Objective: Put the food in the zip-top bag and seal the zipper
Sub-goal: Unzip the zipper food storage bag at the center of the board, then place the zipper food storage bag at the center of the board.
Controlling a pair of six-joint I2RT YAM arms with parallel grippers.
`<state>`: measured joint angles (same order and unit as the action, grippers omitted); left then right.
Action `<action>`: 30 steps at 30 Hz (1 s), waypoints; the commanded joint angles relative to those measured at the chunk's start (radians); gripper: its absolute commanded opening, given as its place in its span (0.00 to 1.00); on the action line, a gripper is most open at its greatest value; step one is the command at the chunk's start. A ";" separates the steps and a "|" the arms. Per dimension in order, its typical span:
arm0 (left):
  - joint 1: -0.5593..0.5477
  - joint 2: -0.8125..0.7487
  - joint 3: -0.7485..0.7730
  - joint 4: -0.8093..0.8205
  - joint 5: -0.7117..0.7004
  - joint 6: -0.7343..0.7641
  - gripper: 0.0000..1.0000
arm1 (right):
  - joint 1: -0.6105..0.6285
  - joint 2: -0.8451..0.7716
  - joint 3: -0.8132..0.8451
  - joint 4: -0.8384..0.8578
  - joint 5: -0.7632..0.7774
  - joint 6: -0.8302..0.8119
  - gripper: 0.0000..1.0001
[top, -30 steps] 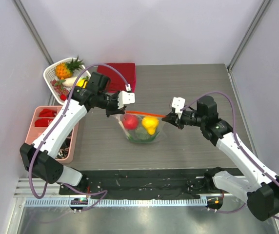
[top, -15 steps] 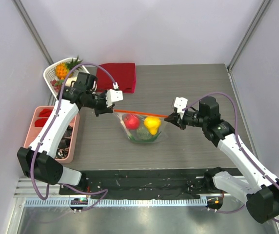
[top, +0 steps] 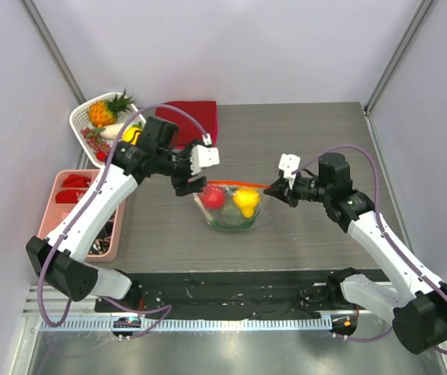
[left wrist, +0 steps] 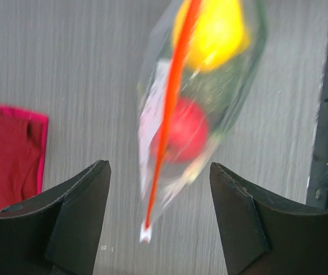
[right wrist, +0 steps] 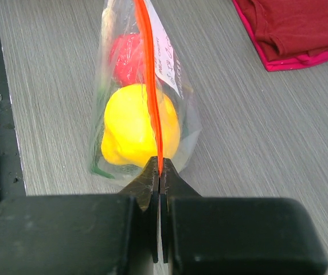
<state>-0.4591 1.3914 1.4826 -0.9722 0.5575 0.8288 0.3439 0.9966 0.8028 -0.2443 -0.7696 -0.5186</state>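
Observation:
The zip-top bag [top: 231, 209] stands on the table between the arms, with a red apple [top: 212, 198], a yellow pear-shaped piece and green pieces [top: 227, 222] inside. Its orange-red zipper [top: 239, 184] runs along the top edge. My right gripper [top: 275, 190] is shut on the zipper's right end [right wrist: 159, 166], to the right of the yellow piece and apple [right wrist: 127, 54]. At the bag's left end my left gripper [top: 190, 186] is open. In the left wrist view the zipper's tip [left wrist: 145, 231] hangs free between the spread fingers [left wrist: 81, 209], touching neither.
A folded dark red cloth [top: 189, 121] lies behind the bag. A white basket [top: 80, 117] of toy produce and a pink bin [top: 58, 205] stand at the left edge. A black mat [top: 231, 287] runs along the near edge.
My left gripper slid left along the zipper and off the bag, then came back to the bag's left end and opened. The right gripper stayed shut on the zipper.

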 commanded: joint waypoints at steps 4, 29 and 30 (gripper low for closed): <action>-0.133 0.032 0.013 0.147 -0.062 -0.096 0.74 | -0.003 -0.006 0.045 0.023 -0.028 0.005 0.01; -0.122 0.549 0.631 0.177 -0.237 -0.123 0.00 | -0.054 -0.052 0.139 0.120 0.303 0.560 0.99; -0.122 0.557 0.636 0.196 -0.237 -0.119 0.00 | -0.063 -0.050 0.151 0.125 0.303 0.581 0.99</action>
<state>-0.5953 1.9045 2.0186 -0.8719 0.3710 0.7139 0.3122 0.9688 0.8490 -0.2199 -0.5461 -0.1280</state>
